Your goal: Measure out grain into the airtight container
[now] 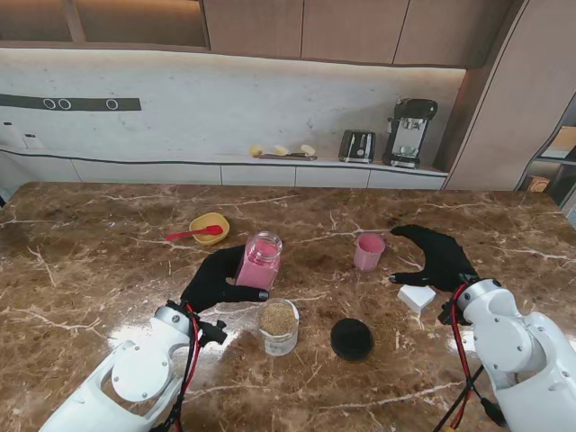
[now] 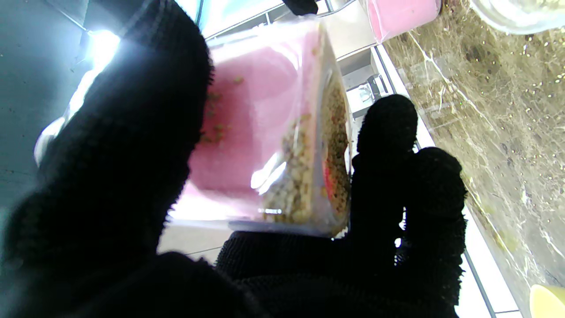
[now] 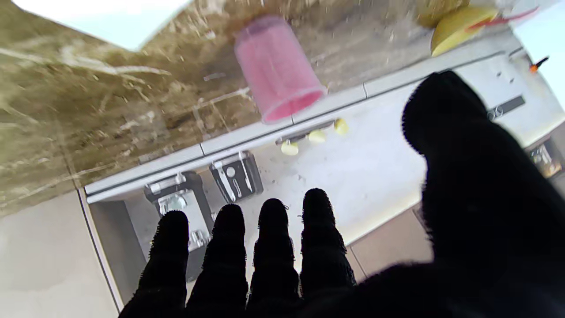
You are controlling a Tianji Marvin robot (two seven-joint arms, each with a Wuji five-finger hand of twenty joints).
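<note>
Stand view: left hand [image 1: 216, 277] grasps the pink jar [image 1: 259, 261], tilted, just beyond the clear container [image 1: 279, 326] holding grain on the desk [image 1: 90, 234]. Black lid [image 1: 351, 338] just right of it. Right hand [image 1: 438, 256] spread, holding nothing, near pink cup [image 1: 369, 251] and white block [image 1: 416, 297]. Yellow bowl [image 1: 210, 226] with red spoon [image 1: 193, 234] farther away.

Left wrist: fingers [image 2: 388, 145] wrap the jar [image 2: 265, 132], grain inside.

Right wrist: fingers [image 3: 273, 247] apart, the cup [image 3: 278, 66] ahead.
</note>
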